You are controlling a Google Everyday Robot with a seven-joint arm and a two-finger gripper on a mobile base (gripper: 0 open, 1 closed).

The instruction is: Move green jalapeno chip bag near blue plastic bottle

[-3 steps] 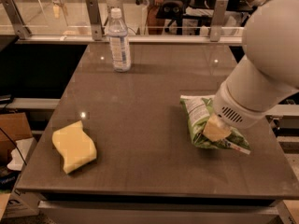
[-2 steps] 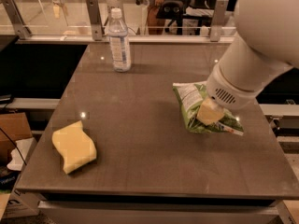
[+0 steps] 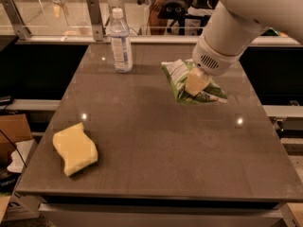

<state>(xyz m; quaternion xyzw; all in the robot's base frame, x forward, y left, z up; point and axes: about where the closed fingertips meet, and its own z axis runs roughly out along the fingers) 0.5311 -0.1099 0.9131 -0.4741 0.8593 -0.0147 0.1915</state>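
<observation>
The green jalapeno chip bag hangs tilted in my gripper, at the far middle-right of the table, with its white label panel facing left. The gripper is shut on the bag's middle, and one cream fingertip shows in front of it. The big white arm comes down from the upper right. The blue plastic bottle, clear with a white cap and a pale label, stands upright at the table's far edge. It is to the left of the bag, with a gap between them.
A wavy yellow sponge lies near the front left corner of the dark table. A glass rail with metal posts runs behind the far edge. A cardboard box sits on the floor at the left.
The gripper has carried the chip bag away from the right side of the table, further back and to the left, closer to the bottle. Bottle and sponge have not moved.
</observation>
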